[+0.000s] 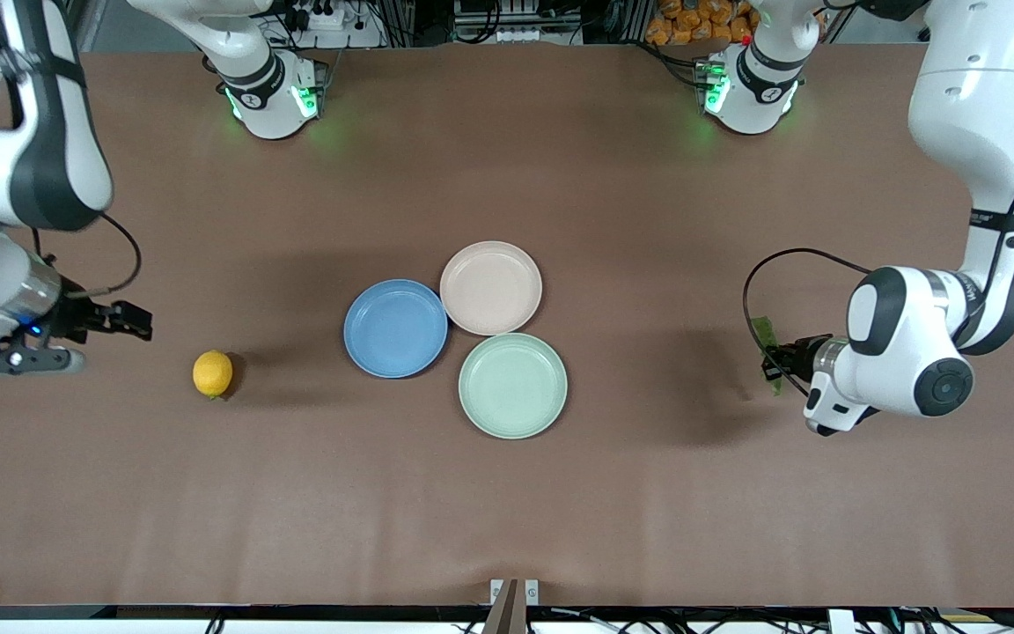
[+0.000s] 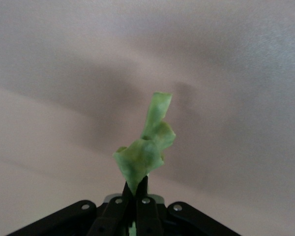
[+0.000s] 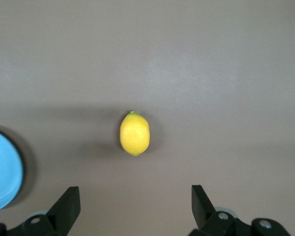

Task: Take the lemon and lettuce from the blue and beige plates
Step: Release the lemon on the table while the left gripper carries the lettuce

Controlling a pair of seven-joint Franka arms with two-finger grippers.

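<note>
Both plates already emptied, by the look of it. Blue plate (image 1: 395, 328) and beige plate (image 1: 490, 287) bare, touching rim to rim near the middle of the surface (image 1: 507, 511), with a mint green plate (image 1: 512, 385) tucked against both on the side toward the front camera edge. Nothing on any of the three.

Lemon (image 1: 212, 373) off its plate, resting on the bare surface toward the right arm's end, well apart from the blue plate. Right gripper (image 1: 115, 319) up over that end of the surface, near the lemon but not touching it, jaws spread wide and holding nothing; same fruit centred between the spread fingers (image 3: 64, 209) in the right wrist view.

Lettuce (image 1: 767, 352) lifted clear, pinched in the left gripper (image 2: 136, 196) above the left arm's end of the surface, jaws fully closed on the leaf's lower edge. Seemingly left to do: setting the lettuce down and letting go, if that is wanted at all.

Lemon smooth, oval, yellow-orange, with a tiny green nub at one tip; likely to roll if nudged. Lettuce thin, crinkled, pale to dark green, irregular, standing floppy above the closed fingers. Plates round, matte, raised rims, equal in size. Surface a flat brown mat, faintly creased.
</note>
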